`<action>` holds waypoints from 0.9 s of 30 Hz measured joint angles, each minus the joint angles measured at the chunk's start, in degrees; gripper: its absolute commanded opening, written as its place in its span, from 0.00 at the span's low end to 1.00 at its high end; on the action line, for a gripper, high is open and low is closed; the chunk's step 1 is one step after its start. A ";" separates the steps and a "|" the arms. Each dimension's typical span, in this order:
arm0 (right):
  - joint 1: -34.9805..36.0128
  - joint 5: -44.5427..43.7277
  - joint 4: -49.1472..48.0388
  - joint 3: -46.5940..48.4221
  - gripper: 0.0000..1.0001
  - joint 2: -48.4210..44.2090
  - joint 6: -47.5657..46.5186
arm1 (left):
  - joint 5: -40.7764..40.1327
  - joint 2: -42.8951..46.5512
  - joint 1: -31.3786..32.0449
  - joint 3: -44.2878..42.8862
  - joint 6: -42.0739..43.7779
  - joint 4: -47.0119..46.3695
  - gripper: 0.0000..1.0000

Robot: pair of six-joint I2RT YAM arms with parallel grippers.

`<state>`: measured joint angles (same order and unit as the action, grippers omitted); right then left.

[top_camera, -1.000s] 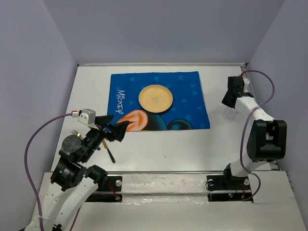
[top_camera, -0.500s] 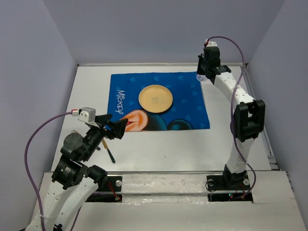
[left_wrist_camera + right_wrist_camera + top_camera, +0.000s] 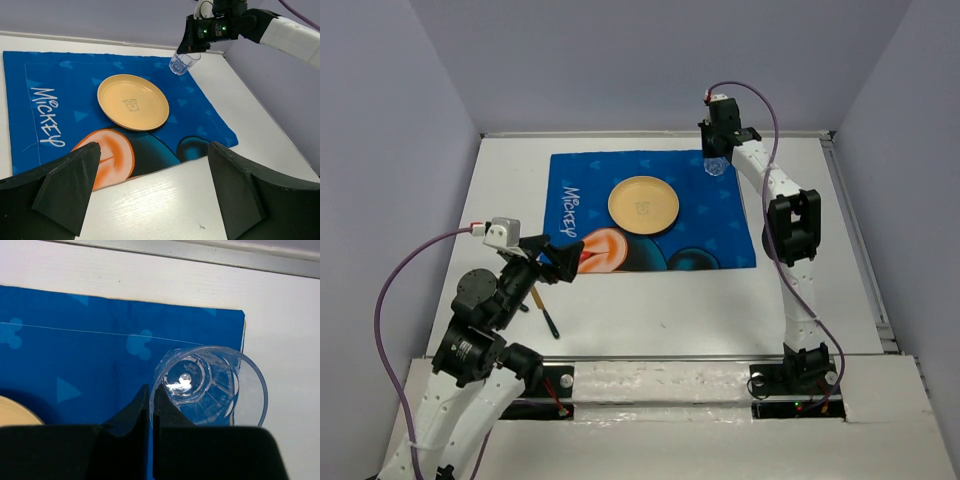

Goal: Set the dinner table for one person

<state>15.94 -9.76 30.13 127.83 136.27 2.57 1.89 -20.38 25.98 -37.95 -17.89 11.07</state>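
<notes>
your right gripper (image 3: 150, 396) is pinching the wall of a clear plastic cup (image 3: 207, 385), fingers pressed close on the rim. your left gripper (image 3: 152, 165) stands spread wide with nothing between the fingers.

findings, by size:
- dinner table (image 3: 650, 300): white top, fills the work area under both arms.
- blue mickey mat (image 3: 580, 175): flat on the far half of the table.
- yellow plate (image 3: 643, 204): on the mat, near its middle, towards the far edge.
- the cup: at the mat's far right corner, well apart from the plate, slightly tilted. contact with the mat cannot be told.
- dark-handled utensil (image 3: 547, 318): on bare table just beside your left arm, off the mat; its kind cannot be told.
</notes>
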 measured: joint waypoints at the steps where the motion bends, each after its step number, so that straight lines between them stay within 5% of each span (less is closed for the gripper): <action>1: -0.02 0.22 0.11 0.37 0.00 0.28 -0.02 | 0.00 -0.02 -0.15 0.00 0.00 0.00 0.99; 6: -0.11 0.72 0.81 0.81 0.02 1.09 0.00 | 0.00 -0.02 -0.70 0.00 -0.02 0.00 0.99; 12: -0.11 0.61 0.98 1.66 0.27 3.02 -0.31 | 0.07 -0.09 -0.83 0.00 -0.02 0.00 0.99; 16: -0.11 0.55 1.03 2.45 0.57 3.87 -0.57 | 0.17 -0.13 -1.16 0.00 0.00 0.00 0.99; 19: -0.11 0.55 1.05 3.13 0.69 3.91 -0.63 | 0.22 -0.35 -1.62 0.00 -0.02 0.00 0.99; 27: 0.09 1.86 1.07 2.71 0.78 0.00 1.42 | 0.13 -0.92 -4.00 0.00 0.00 0.00 0.99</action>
<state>16.03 -7.90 31.20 130.54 136.27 3.99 2.02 -21.30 21.98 -37.95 -17.89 11.07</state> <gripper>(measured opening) 0.767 0.989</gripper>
